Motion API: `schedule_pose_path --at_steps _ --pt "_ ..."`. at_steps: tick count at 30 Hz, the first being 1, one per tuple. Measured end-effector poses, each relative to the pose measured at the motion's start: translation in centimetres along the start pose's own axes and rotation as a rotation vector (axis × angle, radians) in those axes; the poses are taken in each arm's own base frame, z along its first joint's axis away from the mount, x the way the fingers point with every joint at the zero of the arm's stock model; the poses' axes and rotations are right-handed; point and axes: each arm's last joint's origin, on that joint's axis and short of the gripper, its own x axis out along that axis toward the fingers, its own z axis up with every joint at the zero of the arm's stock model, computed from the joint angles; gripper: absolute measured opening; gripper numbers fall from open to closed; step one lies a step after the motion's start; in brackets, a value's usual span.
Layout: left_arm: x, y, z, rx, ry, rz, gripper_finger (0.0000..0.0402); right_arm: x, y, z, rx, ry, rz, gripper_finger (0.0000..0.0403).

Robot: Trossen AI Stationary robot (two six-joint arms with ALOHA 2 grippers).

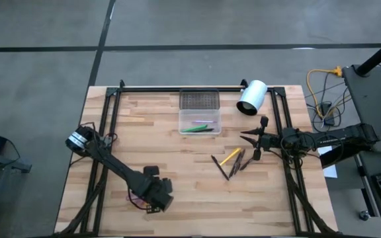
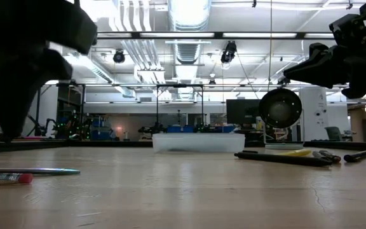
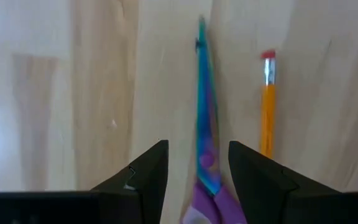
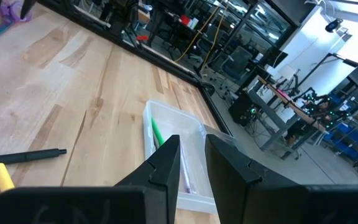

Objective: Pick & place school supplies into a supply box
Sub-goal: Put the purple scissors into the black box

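Take the supply box (image 1: 200, 114) as your landmark; it stands at the far middle of the table, beside the white cylinder (image 1: 251, 97). Your left gripper (image 3: 194, 180) hangs over the near left part of the table, well apart from the box, with its fingers partly open and holding nothing. Between them lie the purple-handled scissors (image 3: 205, 130), and just beside the scissors lies an orange pencil (image 3: 267, 102) with a red eraser.

I judge the scissors stiff and light, but flat and thin on the wood, so they can slide or pivot when you close. Take them near the joint, where the blades meet the handles, not at the narrow tip.

Your right gripper (image 1: 254, 140) hovers empty to the right of the box, the jaws only a little apart, above the group of pens.

The count: one pair of scissors and one pencil near the left gripper. In front of the box I count one yellow pencil (image 1: 229, 157) and about three dark pens (image 1: 237, 162), but they overlap, so I cannot be sure. Inside the box you see a green pen (image 1: 199, 129) and two more thin sticks.
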Motion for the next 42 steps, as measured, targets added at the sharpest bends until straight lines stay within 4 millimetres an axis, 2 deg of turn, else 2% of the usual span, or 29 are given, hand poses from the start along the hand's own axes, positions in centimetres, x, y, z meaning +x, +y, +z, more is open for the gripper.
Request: schedule_pose_path --at_steps 25,29,34,42 --pt "3.7 0.8 -1.8 -0.052 0.06 -0.099 0.0151 0.0 0.0 0.0 0.0 -0.001 -0.002 0.0068" --pt "4.0 1.0 -1.8 -0.061 0.063 -0.092 0.0121 0.0 0.0 0.0 0.0 0.0 -0.001 0.0068" --pt "4.1 1.6 -1.5 -0.063 0.075 -0.094 0.0036 0.0 0.0 0.0 0.0 0.0 -0.001 0.0068" --pt "3.8 1.9 -1.1 -0.035 0.062 -0.09 0.0033 0.0 0.0 0.0 0.0 0.0 -0.001 0.0068"
